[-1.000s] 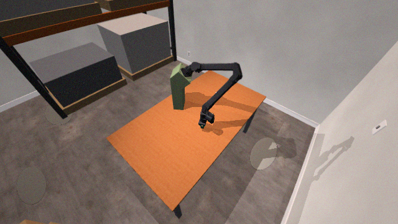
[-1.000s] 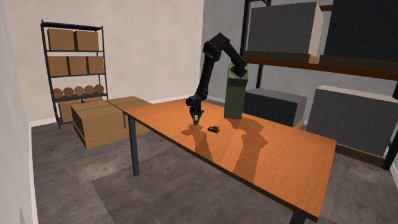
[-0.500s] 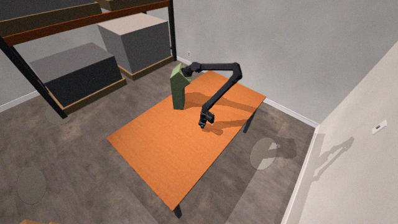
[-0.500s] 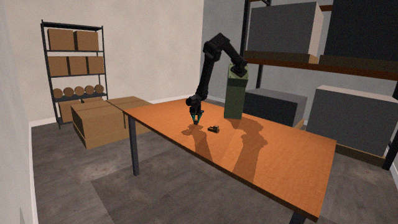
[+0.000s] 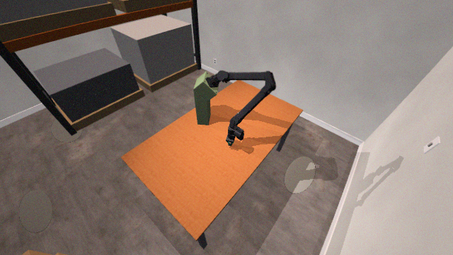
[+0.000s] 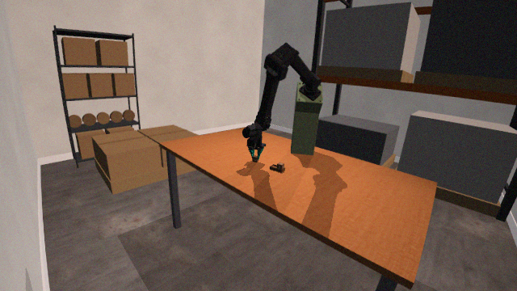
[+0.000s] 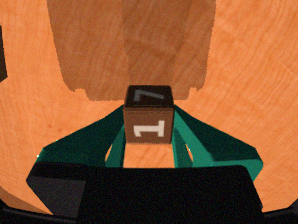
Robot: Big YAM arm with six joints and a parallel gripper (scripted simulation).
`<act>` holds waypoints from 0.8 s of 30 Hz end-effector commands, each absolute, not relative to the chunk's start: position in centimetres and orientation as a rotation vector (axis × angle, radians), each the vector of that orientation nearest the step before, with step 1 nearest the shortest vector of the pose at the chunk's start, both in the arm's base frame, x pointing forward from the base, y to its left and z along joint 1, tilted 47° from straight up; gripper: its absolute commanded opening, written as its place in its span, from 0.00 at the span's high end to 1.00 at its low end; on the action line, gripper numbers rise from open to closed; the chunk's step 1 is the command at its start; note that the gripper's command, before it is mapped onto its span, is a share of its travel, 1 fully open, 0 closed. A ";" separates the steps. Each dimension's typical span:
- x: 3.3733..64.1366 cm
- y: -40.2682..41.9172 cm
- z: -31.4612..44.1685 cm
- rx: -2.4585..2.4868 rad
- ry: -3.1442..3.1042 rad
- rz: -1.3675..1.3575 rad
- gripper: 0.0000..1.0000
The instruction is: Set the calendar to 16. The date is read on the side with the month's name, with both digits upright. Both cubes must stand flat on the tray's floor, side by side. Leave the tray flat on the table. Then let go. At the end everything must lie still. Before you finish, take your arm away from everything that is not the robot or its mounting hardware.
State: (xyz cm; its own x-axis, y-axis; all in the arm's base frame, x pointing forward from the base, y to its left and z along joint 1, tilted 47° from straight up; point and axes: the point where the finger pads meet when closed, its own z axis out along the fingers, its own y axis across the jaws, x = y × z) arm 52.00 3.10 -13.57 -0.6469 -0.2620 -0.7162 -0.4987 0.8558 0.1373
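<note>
Currently | end effector (image 5: 229, 143) (image 6: 255, 158) (image 7: 148, 111): clamped on square-faced brown cube (image 6: 255, 160) (image 7: 149, 122) | fingers (image 6: 250, 153): green, tapered | tabletop (image 5: 191, 170) (image 6: 371, 210) (image 7: 250, 75): orange, wood-grained

Compared against the earlier top and exterior views, the present ones show no change that can be made out at this scale. The wrist view has no earlier counterpart, so change there cannot be determined.
</note>
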 end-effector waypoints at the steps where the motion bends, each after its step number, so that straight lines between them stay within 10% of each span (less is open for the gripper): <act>1: 51.0 4.3 -13.6 -0.550 2.307 0.440 0.72; 24: 51.5 4.4 -13.0 -0.552 2.296 0.435 0.72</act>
State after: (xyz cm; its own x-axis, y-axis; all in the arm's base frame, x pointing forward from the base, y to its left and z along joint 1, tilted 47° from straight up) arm 51.84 3.36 -13.64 -0.6510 -0.2594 -0.7134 -0.4973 0.8558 0.1426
